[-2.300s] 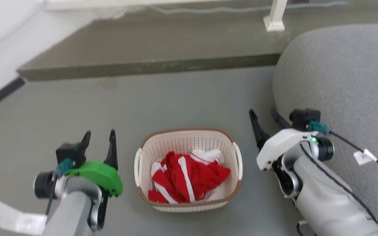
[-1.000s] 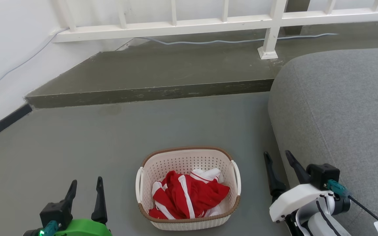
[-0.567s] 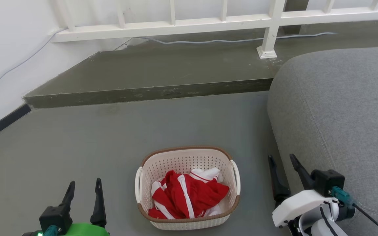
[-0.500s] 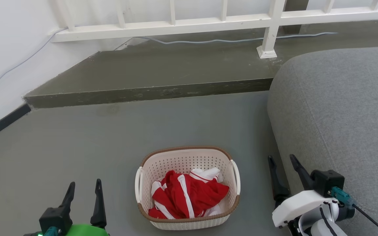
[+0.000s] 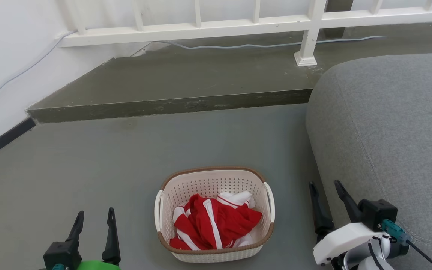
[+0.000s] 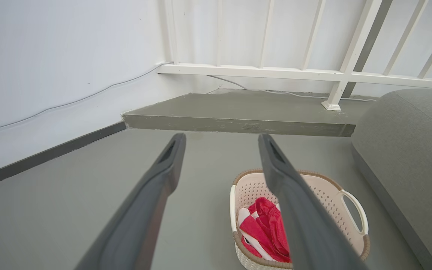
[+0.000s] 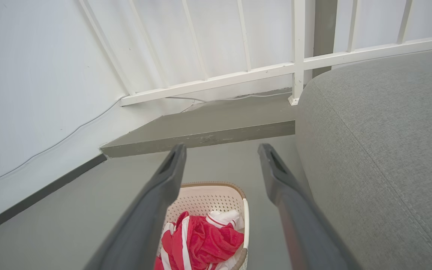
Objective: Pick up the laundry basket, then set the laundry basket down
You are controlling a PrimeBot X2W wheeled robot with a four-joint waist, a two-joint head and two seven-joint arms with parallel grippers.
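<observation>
**Basket on the floor between spread fingers**

The left gripper (image 5: pixel 95 212) is cut off by the head view's bottom edge. Its fingers stand spread and empty, like those of the right gripper (image 5: pixel 324 183). Between them the laundry basket (image 5: pixel 216 168), perforated cream plastic with a brown woven-look rim, sits on the smooth grey floor (image 5: pixel 88 168). Crumpled red-and-white cloth (image 5: pixel 216 221) hides its bottom. Just right lies grey upholstery (image 5: pixel 388 131), probably a sofa.
</observation>
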